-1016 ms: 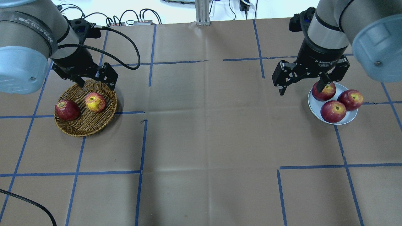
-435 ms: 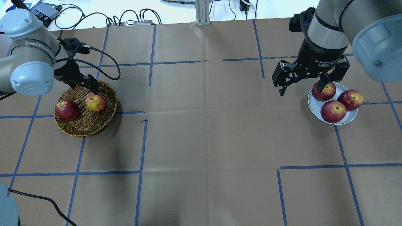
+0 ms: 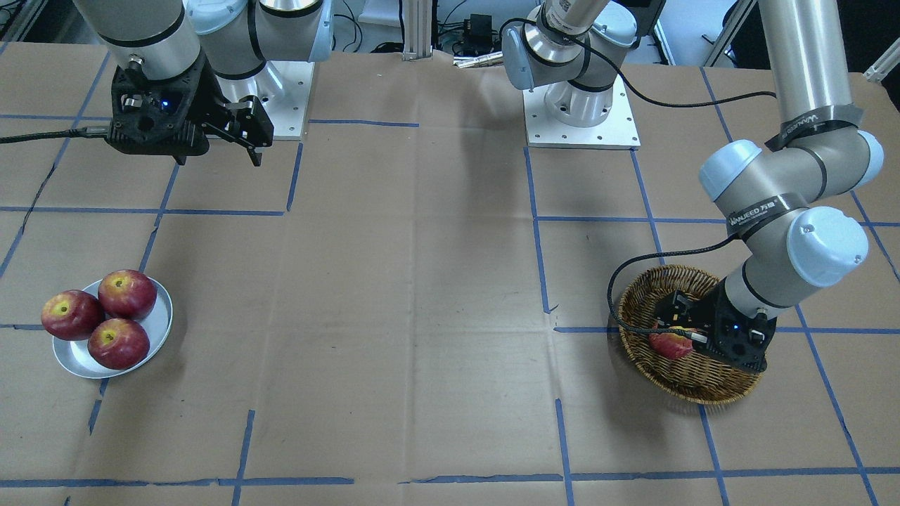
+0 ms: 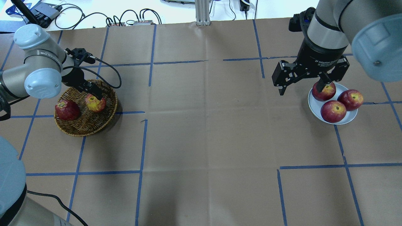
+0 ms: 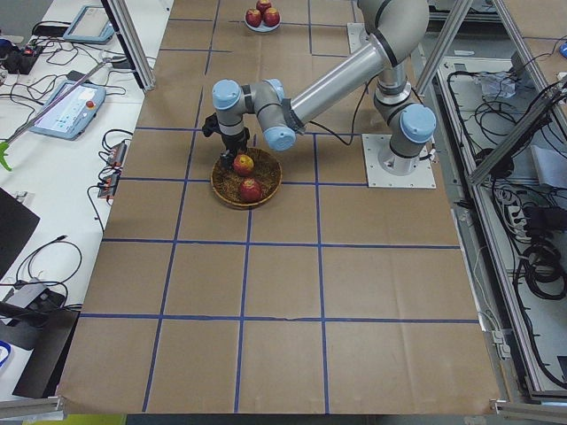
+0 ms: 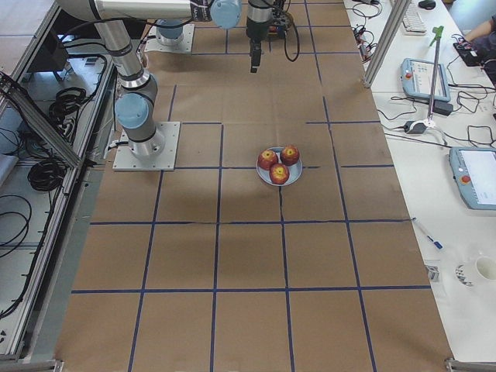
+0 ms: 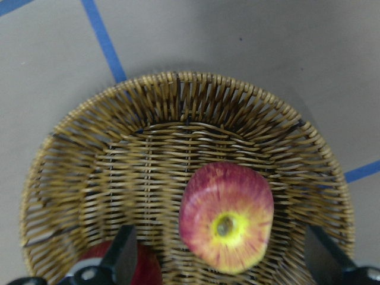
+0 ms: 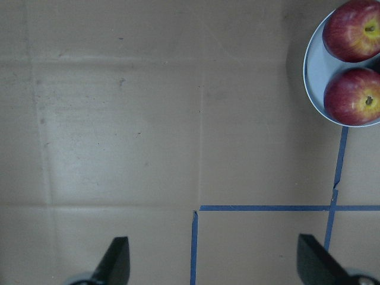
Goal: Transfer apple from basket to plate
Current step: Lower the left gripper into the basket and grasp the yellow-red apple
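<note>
The apple (image 4: 93, 104), pinkish-red with a broad yellow stem patch, lies in the wicker basket (image 4: 84, 127) at the table's left. It also shows in the left wrist view (image 7: 225, 217) and the front view (image 3: 669, 346). My left gripper (image 4: 95, 98) is low over the basket and open, its fingers (image 7: 124, 258) apart just above the apple without touching it. The grey plate (image 4: 312, 105) at the right holds three dark red apples. My right gripper (image 4: 301, 89) is open and empty, high above the table beside the plate's left edge.
A darker red apple (image 4: 67, 110) lies in the basket to the left of the lighter one. The plate's three apples (image 4: 333, 111) cover most of it. The left arm's cable (image 4: 110, 67) loops above the basket's far rim. Blue tape lines cross the brown paper.
My left arm has come down and the open gripper has dropped to just above the lighter apple in the basket. The right arm and the plate's apples have not moved.
</note>
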